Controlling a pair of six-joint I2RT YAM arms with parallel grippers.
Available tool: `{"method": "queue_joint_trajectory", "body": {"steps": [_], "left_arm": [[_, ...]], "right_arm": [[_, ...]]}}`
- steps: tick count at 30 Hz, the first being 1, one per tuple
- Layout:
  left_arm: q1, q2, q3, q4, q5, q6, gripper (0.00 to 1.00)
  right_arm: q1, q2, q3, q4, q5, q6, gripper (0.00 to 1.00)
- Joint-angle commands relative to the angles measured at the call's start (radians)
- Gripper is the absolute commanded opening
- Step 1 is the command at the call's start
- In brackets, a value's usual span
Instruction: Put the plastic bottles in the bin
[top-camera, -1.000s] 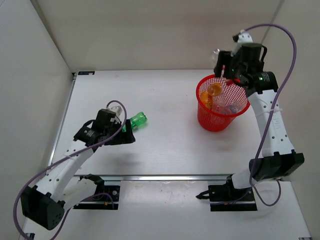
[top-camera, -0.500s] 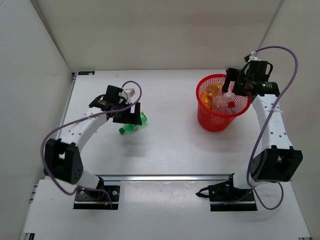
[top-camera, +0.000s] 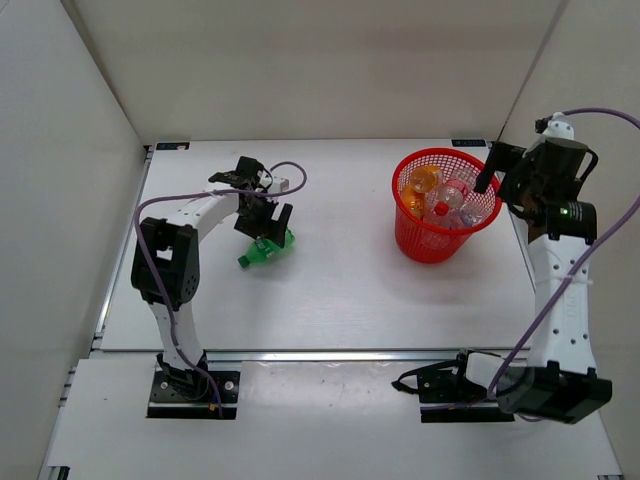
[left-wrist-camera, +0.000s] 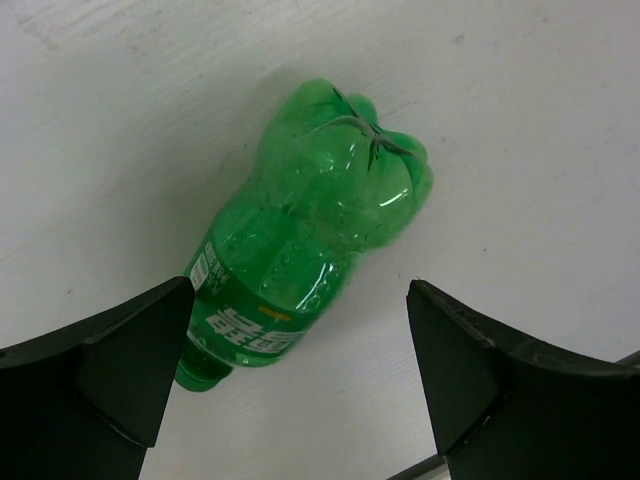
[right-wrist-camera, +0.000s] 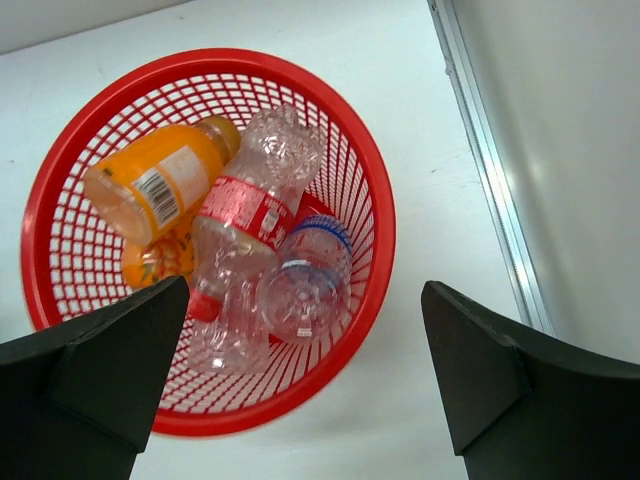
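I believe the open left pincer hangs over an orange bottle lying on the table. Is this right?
Not quite. The bottle is green, not orange, as the left wrist view shows. The open left pincer does hang over it, and it lies on the table.

Green bottle (left-wrist-camera: 300, 250), red mesh bin (right-wrist-camera: 384, 235)

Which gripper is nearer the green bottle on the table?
Left. The left gripper hangs open directly over the green bottle; the right gripper is across the table, open above the bin.
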Motion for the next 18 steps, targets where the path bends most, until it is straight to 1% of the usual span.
{"method": "queue_joint_trajectory", "body": {"steps": [1, 6, 9, 11, 12, 14, 15, 17, 18], "left_arm": [[-0.005, 0.036, 0.063, -0.025, 0.001, 0.05, 0.99], [-0.043, 0.07, 0.037, -0.012, -0.031, 0.036, 0.98], [-0.072, 0.078, 0.035, 0.022, -0.038, 0.01, 0.92], [-0.092, 0.066, 0.012, 0.054, -0.05, -0.019, 0.85], [-0.098, 0.07, 0.002, 0.068, -0.057, -0.023, 0.8], [-0.101, 0.066, -0.006, 0.077, -0.032, -0.057, 0.55], [-0.1, 0.061, -0.012, 0.076, -0.014, -0.074, 0.46], [-0.088, 0.038, -0.024, 0.091, 0.021, -0.091, 0.39], [-0.077, 0.018, -0.041, 0.105, 0.04, -0.129, 0.38]], "right_arm": [[0.001, -0.075, -0.054, -0.001, 0.012, -0.005, 0.99], [-0.044, -0.18, -0.13, -0.028, 0.01, 0.015, 1.0], [-0.061, -0.236, -0.167, -0.047, 0.012, 0.03, 0.99], [-0.059, -0.25, -0.168, -0.087, 0.022, 0.041, 1.0], [-0.061, -0.261, -0.174, -0.099, 0.032, 0.044, 1.0], [-0.058, -0.279, -0.193, -0.123, 0.052, 0.047, 0.99], [-0.058, -0.295, -0.19, -0.138, 0.05, 0.044, 0.99], [-0.062, -0.313, -0.191, -0.158, 0.093, 0.039, 0.99], [-0.061, -0.325, -0.184, -0.172, 0.105, 0.039, 0.99]]}}
